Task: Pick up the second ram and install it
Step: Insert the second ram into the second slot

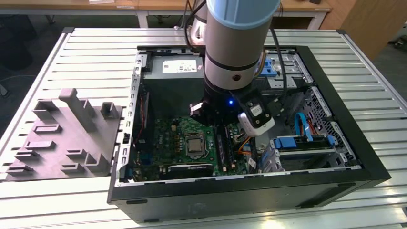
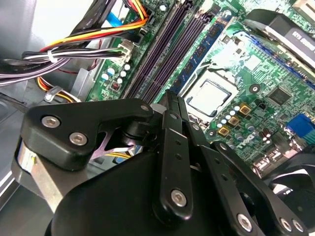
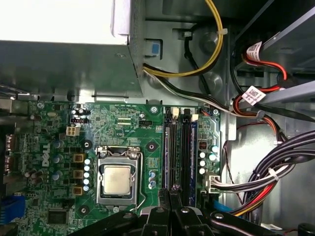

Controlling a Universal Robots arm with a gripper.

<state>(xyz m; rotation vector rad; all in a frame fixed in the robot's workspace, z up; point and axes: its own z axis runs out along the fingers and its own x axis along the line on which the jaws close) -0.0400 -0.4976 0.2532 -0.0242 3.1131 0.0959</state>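
Observation:
My gripper hangs inside the open computer case, just above the motherboard. Its two black fingers are pressed together, and nothing shows sticking out between them. Right beyond the fingertips run the long dark memory slots, beside the silver processor. A dark strip lies along the slots, and I cannot tell whether it is the second ram. In the exterior view the arm's wrist covers the fingers.
Bundles of orange, red and black cables crowd the slots' far side. The power supply and blue drive brackets line the case. A grey holder block sits on the slatted table at the exterior view's left.

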